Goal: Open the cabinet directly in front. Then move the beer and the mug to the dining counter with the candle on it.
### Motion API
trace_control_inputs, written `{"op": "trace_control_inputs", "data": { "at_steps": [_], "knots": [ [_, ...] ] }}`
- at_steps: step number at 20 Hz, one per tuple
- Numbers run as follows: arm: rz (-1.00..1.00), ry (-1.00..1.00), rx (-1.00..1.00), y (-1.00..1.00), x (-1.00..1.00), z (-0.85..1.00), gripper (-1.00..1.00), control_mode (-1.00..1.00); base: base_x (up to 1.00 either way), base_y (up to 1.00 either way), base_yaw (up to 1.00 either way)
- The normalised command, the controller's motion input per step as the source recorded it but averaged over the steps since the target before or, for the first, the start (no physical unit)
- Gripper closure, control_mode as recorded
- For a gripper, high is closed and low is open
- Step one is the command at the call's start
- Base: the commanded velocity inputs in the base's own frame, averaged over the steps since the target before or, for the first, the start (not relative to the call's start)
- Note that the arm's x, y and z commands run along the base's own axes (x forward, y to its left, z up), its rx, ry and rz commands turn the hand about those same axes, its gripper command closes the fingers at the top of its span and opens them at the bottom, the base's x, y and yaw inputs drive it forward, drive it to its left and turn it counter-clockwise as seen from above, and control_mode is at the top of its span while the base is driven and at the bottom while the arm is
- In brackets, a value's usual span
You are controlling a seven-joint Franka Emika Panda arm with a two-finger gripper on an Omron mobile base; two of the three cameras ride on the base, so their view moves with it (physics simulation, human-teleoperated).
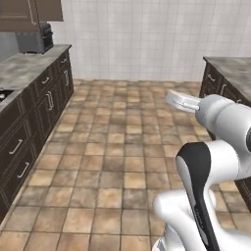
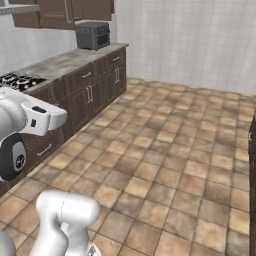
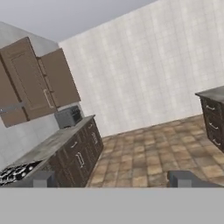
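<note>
Hand view: two small dark finger tips (image 3: 41, 178) stand far apart at the bottom edge, so the hand (image 3: 111, 179) is open with nothing between its jaws. Beyond them lies a terracotta tiled floor (image 3: 153, 148) backed by a white tiled wall (image 3: 144, 65). On the left, a dark brown wooden wall cabinet with two raised-panel doors (image 3: 37, 81) hangs open above a grey-brown veined stone surface (image 3: 52, 146) — a dark grey boxy toaster oven (image 3: 68, 117) stands at its far end and a black gas hob (image 3: 15, 173) lies nearer. Dark brown drawers with short silver handles (image 3: 78, 157) run below. On the right, the corner of a second stone-topped surface over dark drawers (image 3: 212, 111) stands well apart across the floor.

Left base view: the white arm with dark joints (image 1: 215, 162) rises at lower right — the wall cabinet's lower corner shows at upper left.
</note>
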Motion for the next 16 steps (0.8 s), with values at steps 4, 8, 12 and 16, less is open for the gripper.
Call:
{"op": "trace_control_inputs", "data": {
  "at_steps": [4, 8, 12, 16],
  "knots": [
    [0.00, 0.00, 0.00, 0.00, 0.00, 0.00, -1.00, 1.00, 1.00, -0.20, 0.05],
    [0.00, 0.00, 0.00, 0.00, 0.00, 0.00, -1.00, 1.00, 1.00, -0.17, 0.01],
    [0.00, 0.00, 0.00, 0.00, 0.00, 0.00, -1.00, 1.00, 1.00, -0.10, 0.00],
    [0.00, 0.00, 0.00, 0.00, 0.00, 0.00, -1.00, 1.00, 1.00, -0.11, 0.00]
  ]
}}
